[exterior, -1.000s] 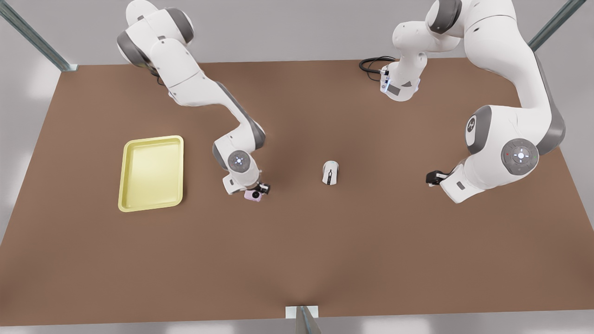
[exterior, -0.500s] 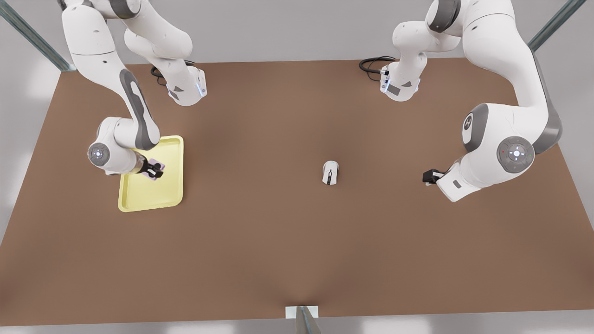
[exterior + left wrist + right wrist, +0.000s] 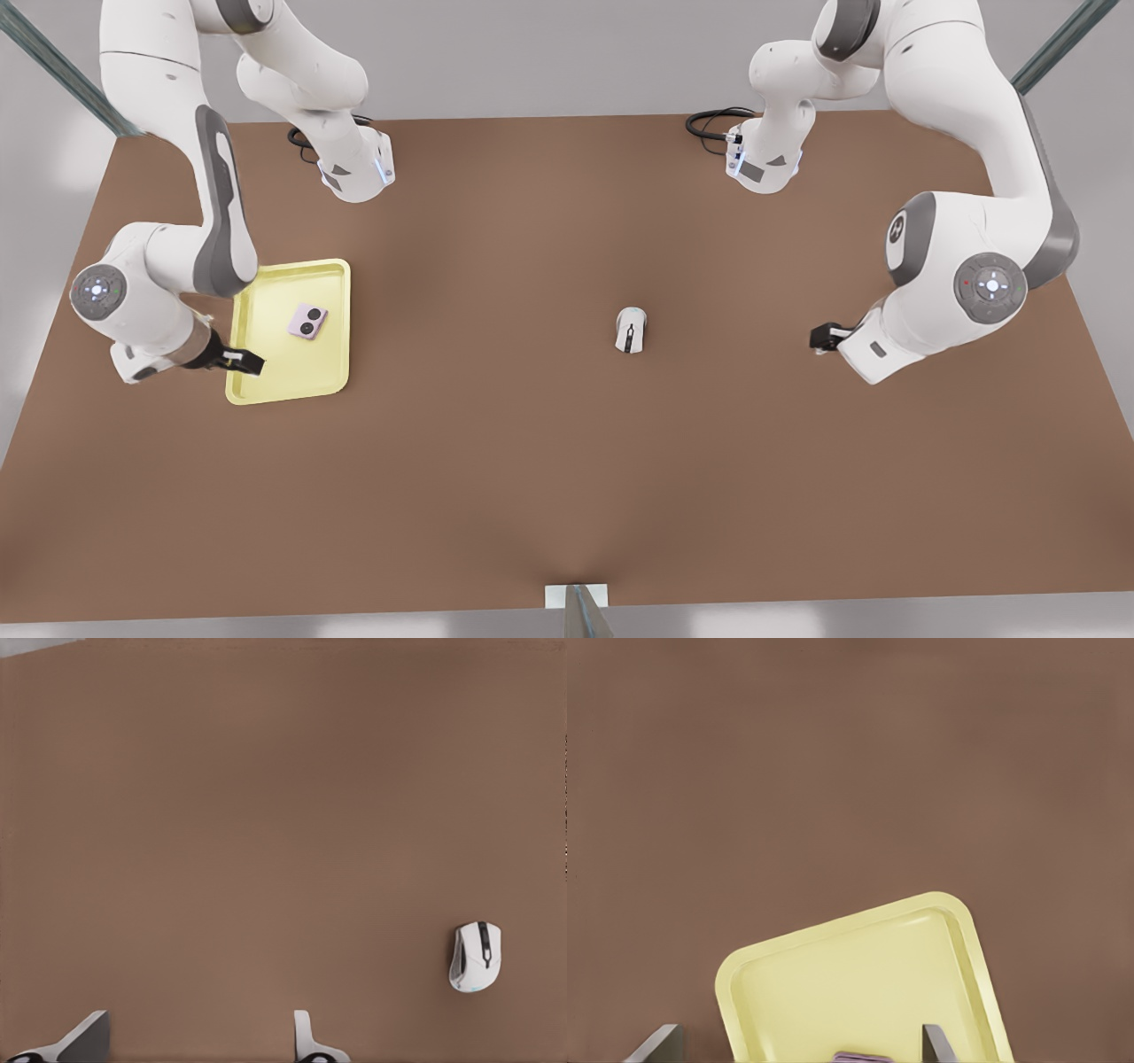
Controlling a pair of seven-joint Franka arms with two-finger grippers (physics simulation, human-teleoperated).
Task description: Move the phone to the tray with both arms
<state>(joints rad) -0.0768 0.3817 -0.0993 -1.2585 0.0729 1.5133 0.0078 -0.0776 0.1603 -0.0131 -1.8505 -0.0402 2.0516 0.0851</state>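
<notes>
In the front view you see the phone (image 3: 307,320) lying flat inside the tray (image 3: 266,377), toward its far half, camera circles up, touching no gripper; the right gripper (image 3: 244,361) hangs over the tray's near corner on the front view's left, apart from the phone; you cannot tell its jaw spread from here; the white mouse (image 3: 630,330) sits mid-table (image 3: 567,487); the left gripper (image 3: 824,338) waits well off on the front view's right, beyond the mouse.

In the left wrist view your fingertips (image 3: 312,1041) stand wide apart over bare table, holding nothing; the mouse lies some way off.

In the right wrist view the fingers (image 3: 935,1043) are spread wide and empty; the tray lies between them; a sliver of the phone (image 3: 864,1057) shows on the tray floor.
</notes>
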